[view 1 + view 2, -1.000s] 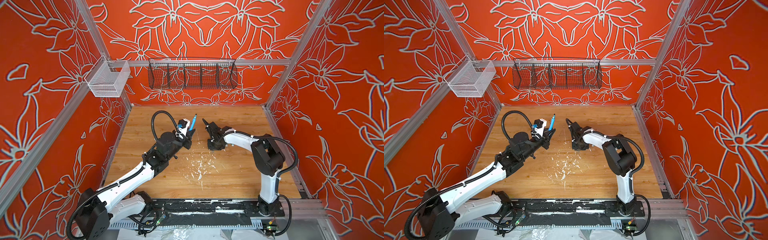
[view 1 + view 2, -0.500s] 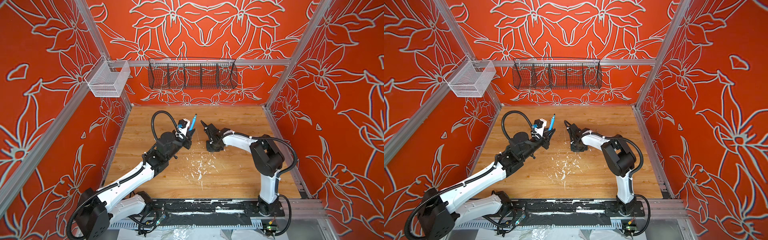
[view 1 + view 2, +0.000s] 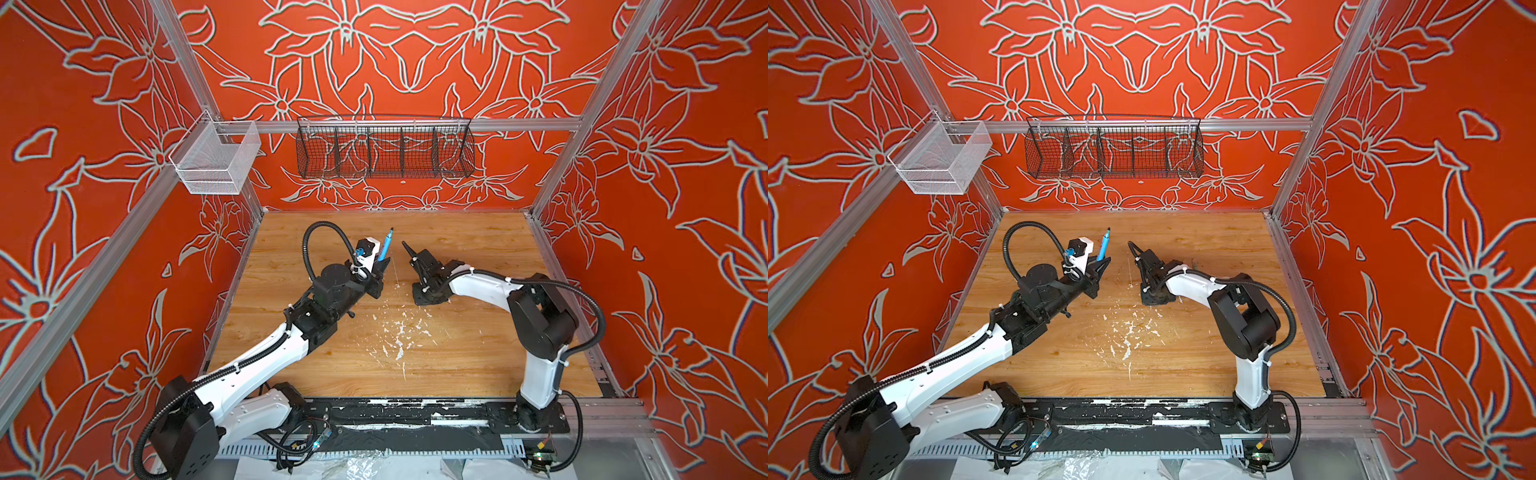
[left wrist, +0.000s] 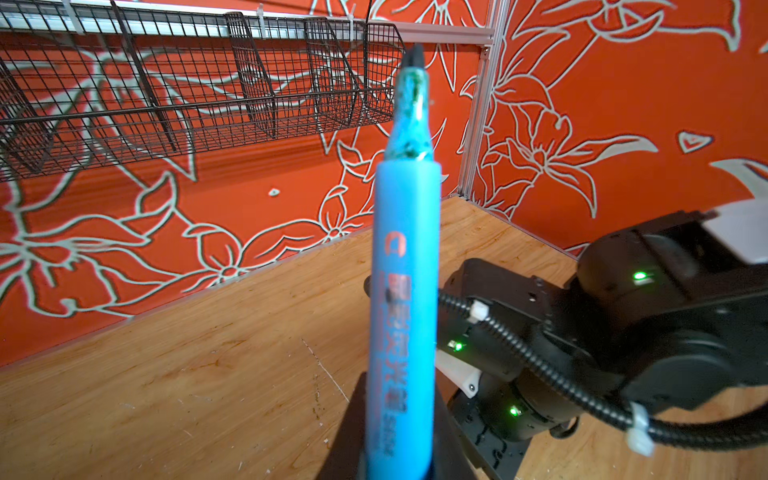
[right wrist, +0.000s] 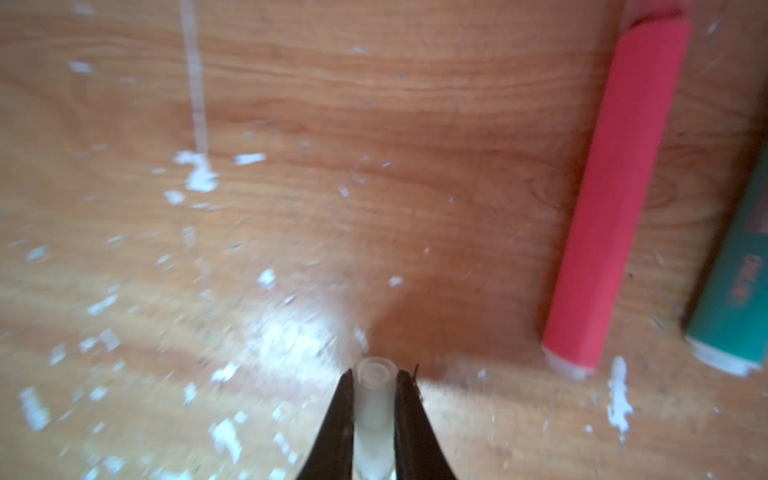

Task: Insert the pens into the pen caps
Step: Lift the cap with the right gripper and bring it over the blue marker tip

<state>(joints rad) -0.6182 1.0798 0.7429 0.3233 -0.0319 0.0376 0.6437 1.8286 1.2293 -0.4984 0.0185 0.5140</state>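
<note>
Here, the left gripper [image 3: 383, 262] is seen clenched on the lower part of the blue pen [image 3: 387, 244], which is held above the wooden table [image 3: 478, 353], tilted slightly, with its dark tip uppermost. In the left wrist view the same blue pen [image 4: 405, 299] is shown rising from between the black fingers [image 4: 351, 419], its tapered neck smeared with dark ink. The right gripper [image 3: 405, 247] is low over the table just across from the pen in both top views, apart from it and not touching it. In the right wrist view the right gripper [image 5: 376, 372] is found closed on a pen cap [image 5: 374, 399], a small translucent tube pinched between the two dark jaws with its open round end facing outward. A red-pink pen [image 5: 615, 199] and a green pen [image 5: 735, 282] are seen lying side by side on the table below, near each other but not touching, each with a white end plug. White paint flecks [image 5: 199, 174] are scattered over the wood. The remaining caps and the fourth pen cannot be made out.
</note>
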